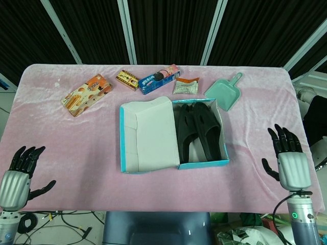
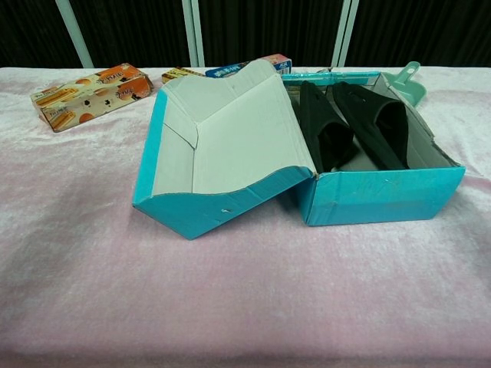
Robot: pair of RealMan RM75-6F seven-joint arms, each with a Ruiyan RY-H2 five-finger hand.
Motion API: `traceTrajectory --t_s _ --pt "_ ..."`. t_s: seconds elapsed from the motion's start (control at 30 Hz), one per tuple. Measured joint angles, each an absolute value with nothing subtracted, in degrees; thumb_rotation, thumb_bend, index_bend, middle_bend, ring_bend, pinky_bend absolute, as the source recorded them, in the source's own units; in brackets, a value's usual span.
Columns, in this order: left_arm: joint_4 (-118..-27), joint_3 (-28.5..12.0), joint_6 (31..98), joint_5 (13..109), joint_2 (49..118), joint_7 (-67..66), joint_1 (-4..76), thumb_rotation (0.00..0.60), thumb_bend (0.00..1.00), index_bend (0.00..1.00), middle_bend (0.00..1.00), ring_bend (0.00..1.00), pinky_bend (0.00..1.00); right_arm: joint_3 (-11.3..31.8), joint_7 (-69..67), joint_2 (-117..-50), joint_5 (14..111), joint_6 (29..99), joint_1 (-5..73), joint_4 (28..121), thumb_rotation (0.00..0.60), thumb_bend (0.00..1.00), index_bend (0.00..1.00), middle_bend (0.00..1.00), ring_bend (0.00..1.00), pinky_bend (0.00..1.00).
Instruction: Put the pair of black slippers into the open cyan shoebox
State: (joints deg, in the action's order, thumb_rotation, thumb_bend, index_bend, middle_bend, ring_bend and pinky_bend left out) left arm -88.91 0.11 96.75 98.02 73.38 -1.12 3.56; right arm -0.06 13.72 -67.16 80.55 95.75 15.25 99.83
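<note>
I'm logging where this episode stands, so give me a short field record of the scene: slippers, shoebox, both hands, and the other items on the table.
slippers: both black slippers lie side by side inside the box
shoebox: cyan shoebox open, lid folded out to its left
left hand: left hand open, at the table's near left edge, holding nothing
right hand: right hand open, near the table's right edge, clear of the box
other items: green dustpan, snack boxes along the far side
task state: appears complete
</note>
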Motion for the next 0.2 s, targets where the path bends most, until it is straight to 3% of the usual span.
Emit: traceTrajectory --t_s 0.2 --pt "-90.3 1.0 96.0 97.6 72.1 -2.4 2.9 0.6 0.0 0.07 0.16 0.09 0.05 -2.4 12.3 -69.2 83.7 98.5 10.2 95.9 0.6 0.24 0.0 0.01 0.0 0.1"
